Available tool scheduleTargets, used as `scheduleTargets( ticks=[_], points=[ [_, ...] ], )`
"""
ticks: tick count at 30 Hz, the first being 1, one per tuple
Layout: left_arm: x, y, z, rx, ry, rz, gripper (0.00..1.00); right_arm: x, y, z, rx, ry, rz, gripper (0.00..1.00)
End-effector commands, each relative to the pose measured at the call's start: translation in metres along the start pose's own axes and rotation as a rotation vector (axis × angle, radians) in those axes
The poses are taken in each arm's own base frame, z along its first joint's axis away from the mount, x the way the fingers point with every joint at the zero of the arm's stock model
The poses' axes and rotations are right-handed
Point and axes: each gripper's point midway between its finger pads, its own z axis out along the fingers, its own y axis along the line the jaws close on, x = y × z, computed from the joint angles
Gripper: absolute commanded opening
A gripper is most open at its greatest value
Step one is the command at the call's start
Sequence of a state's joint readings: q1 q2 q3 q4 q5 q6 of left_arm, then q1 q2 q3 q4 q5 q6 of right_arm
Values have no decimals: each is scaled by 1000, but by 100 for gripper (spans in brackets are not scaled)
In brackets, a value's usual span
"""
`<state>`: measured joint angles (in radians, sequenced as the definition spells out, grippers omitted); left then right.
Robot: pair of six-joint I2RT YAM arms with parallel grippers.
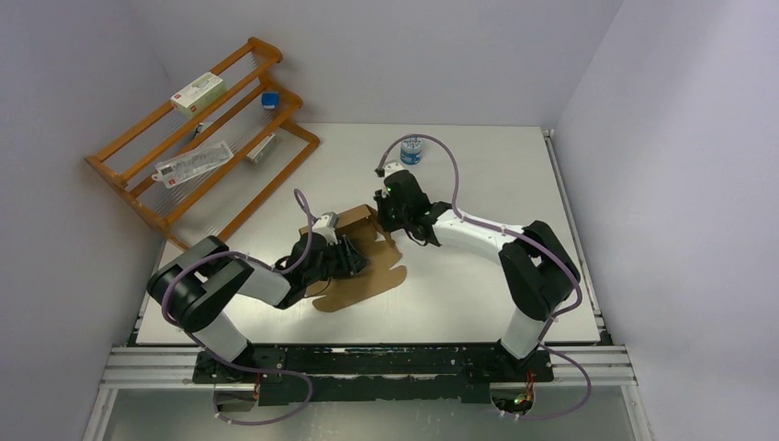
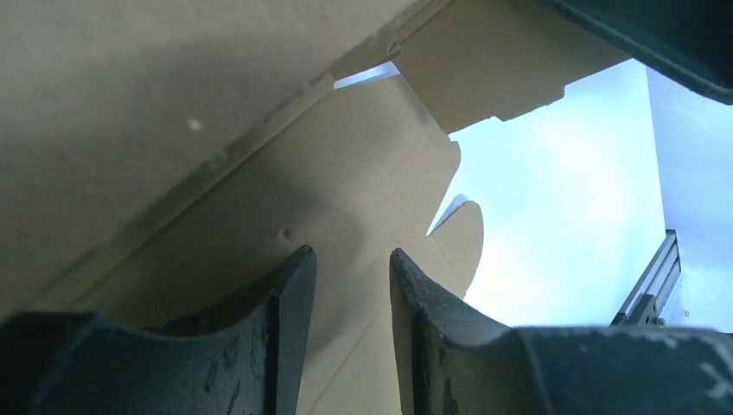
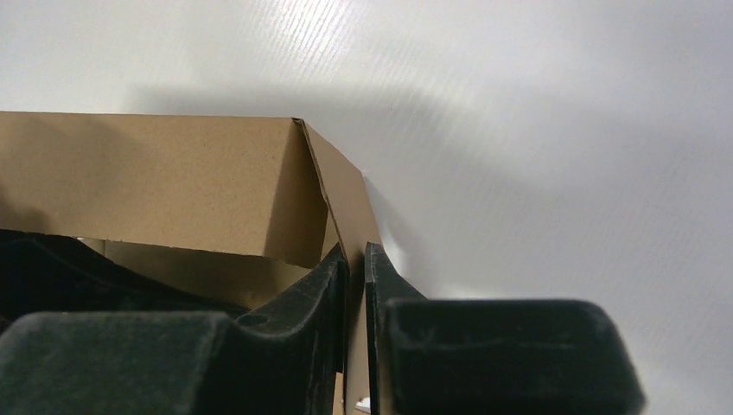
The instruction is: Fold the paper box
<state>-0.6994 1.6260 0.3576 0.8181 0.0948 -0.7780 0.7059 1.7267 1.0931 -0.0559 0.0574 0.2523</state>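
The paper box (image 1: 363, 280) is brown cardboard in the middle of the table, with its near panel and tabs lying flat and its far walls raised. My left gripper (image 1: 347, 257) hangs low over the flat panel (image 2: 363, 173). In the left wrist view its fingers (image 2: 353, 255) stand apart with nothing between them. My right gripper (image 1: 384, 213) is at the box's far right corner. In the right wrist view its fingers (image 3: 356, 251) are closed on a thin upright side flap (image 3: 346, 194), beside the raised wall (image 3: 156, 181).
A wooden rack (image 1: 138, 175) leans at the back left and holds a white carton (image 1: 197, 92), a clear packet (image 1: 193, 161) and a small blue item (image 1: 268, 99). A small blue-labelled jar (image 1: 412, 150) stands at the back. A metal rail (image 1: 367, 360) runs along the near edge.
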Motion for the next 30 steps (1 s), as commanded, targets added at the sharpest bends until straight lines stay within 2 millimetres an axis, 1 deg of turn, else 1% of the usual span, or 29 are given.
scheduleTargets(
  ticks=[1, 5, 10, 12, 14, 16, 20, 23, 28, 30],
  points=[
    [11, 10, 0, -42, 32, 14, 42, -7, 5, -1, -29, -37, 34, 16],
    [16, 13, 3, -42, 32, -9, 40, -7, 3, -10, -25, -39, 18, 18],
    [20, 23, 4, -83, 39, -20, 37, -4, -1, -25, -25, -55, 2, 21],
    [20, 24, 5, -88, 37, -22, 36, 1, 4, -28, -59, -51, -1, 22],
    [20, 25, 5, -94, 39, -20, 35, 0, 14, -29, -122, -76, -5, 22],
    [20, 25, 6, -97, 42, -16, 35, 6, 22, -28, -177, -77, -14, 23],
    [18, 23, 5, -89, 37, -8, 35, 14, 28, -25, -224, -92, -19, 25],
    [17, 22, 6, -87, 38, 3, 35, 13, 33, -24, -268, -120, -16, 27],
    [17, 21, 6, -80, 42, 12, 35, 9, 46, -29, -350, -172, -21, 37],
    [18, 20, 7, -75, 45, 12, 35, 5, 48, -32, -378, -202, -34, 39]
  ],
)
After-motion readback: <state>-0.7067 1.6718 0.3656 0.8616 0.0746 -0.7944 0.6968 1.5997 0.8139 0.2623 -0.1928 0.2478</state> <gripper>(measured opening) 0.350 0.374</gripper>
